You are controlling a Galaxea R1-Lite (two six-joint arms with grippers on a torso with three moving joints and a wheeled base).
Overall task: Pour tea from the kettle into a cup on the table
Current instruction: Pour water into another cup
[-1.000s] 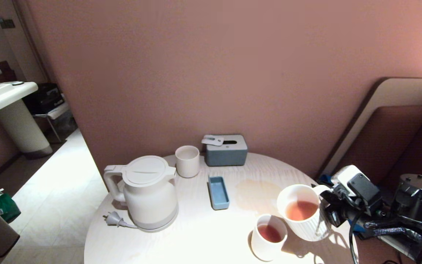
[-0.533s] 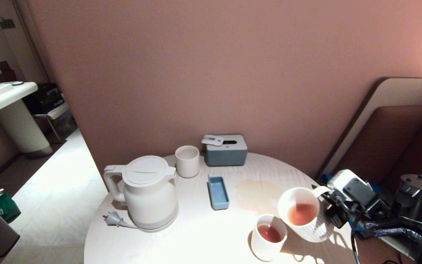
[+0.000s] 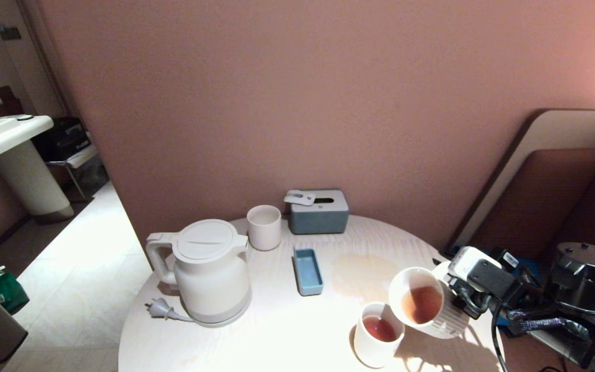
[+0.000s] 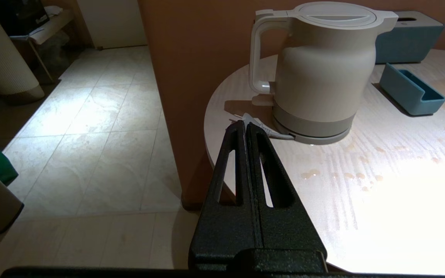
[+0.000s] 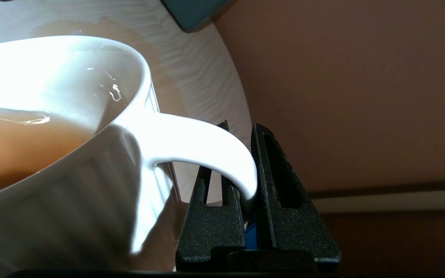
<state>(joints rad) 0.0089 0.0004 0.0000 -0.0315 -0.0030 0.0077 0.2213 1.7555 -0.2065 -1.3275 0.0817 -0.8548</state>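
Note:
The ribbed cream cup (image 3: 448,323) hangs tilted toward the left at the table's (image 3: 287,330) right edge, with reddish-brown tea (image 3: 421,304) inside it. My right gripper (image 3: 457,302) is shut on its ear handle (image 5: 191,143), which sits pinched between the black fingers of the right gripper (image 5: 241,127). The cup's low lip is close beside a smaller plain white cup (image 3: 372,351) that also holds tea. The white kettle (image 3: 212,274) stands upright at the left of the table, lid closed. My left gripper (image 4: 245,123) is shut and empty, level before the table edge near the kettle (image 4: 323,69).
A ribbed tumbler (image 3: 264,227) and a grey-blue tissue box (image 3: 319,212) stand at the back. A small blue tray (image 3: 308,271) lies mid-table beside a wet tea stain (image 3: 362,268). The kettle's plug (image 3: 160,308) lies by its base. A dark armchair is at the right.
My right wrist has rolled, tipping the cup further toward the smaller cup and slightly lower. The tea has run toward the low lip. The kettle and left gripper have not moved.

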